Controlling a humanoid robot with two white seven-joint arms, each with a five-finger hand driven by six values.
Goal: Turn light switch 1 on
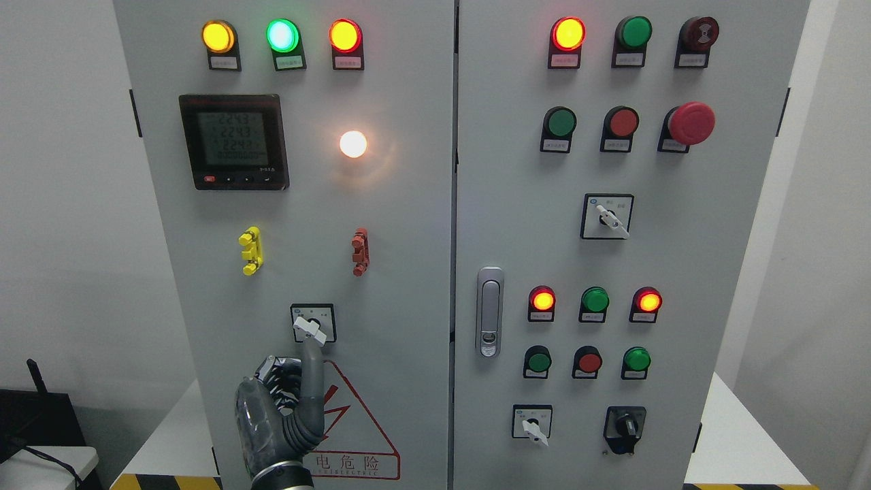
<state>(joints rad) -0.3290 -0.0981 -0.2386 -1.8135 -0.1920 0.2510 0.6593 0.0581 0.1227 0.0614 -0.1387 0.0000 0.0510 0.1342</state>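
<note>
A small rotary switch (312, 324) with a white lever sits low on the left cabinet door (408, 272); its lever slants from upper left to lower right. My left hand (286, 408) rises from the bottom edge below it. One finger (312, 367) is stretched up and its tip touches the lever's lower right end, while the other fingers are curled. A round white lamp (353, 144) higher on the same door glows. The right hand is out of view.
The left door carries a digital meter (233, 141), three lit pilot lamps along the top, a yellow clip (250, 250) and a red clip (360, 251). The right door holds a latch handle (489, 312), buttons, lamps, rotary switches and a red emergency stop (691, 123).
</note>
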